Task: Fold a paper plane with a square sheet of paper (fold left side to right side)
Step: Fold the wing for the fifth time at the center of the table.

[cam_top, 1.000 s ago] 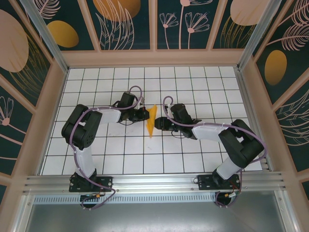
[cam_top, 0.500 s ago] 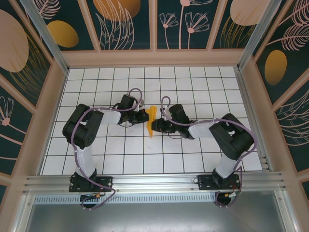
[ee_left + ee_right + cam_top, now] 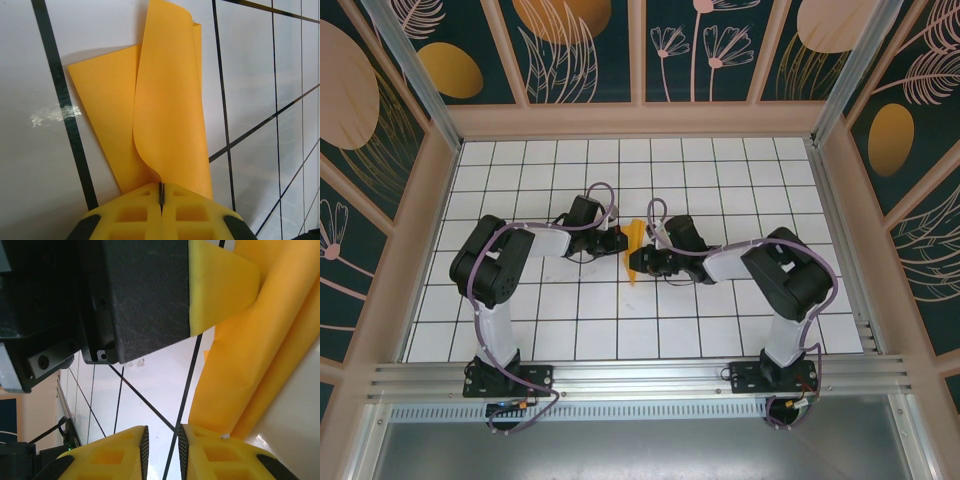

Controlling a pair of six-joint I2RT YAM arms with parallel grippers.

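Orange-yellow and thin, the paper plane (image 3: 635, 247) lies near the middle of the white table (image 3: 720, 170), between the two grippers, as a slim shape with its point toward the near edge. In the left wrist view the paper plane (image 3: 170, 100) is smooth and without marks; one flap lies flat on the tile, and a second layer stands up from it and curls over in a soft curve, with a rounded fold at the far end. The table is glossy, divided in squares by black grid lines (image 3: 60, 100). The left gripper (image 3: 161, 196) has yellow fingers with a waffle-like pattern of hollows, and its jaws are pressed together on the near end of the paper. In the top view the left arm is bent at the elbow and reaches to the right, low over the table, so the left gripper (image 3: 623, 241) meets the paper from the left. The right arm folds back toward the left, and the right gripper (image 3: 638, 263) is at the lower part of the plane. In the right wrist view the right gripper (image 3: 160, 437) shows a narrow gap between its jaws, with only table and a grid line in it; the paper (image 3: 250, 355) touches the outside of one finger (image 3: 220, 445).
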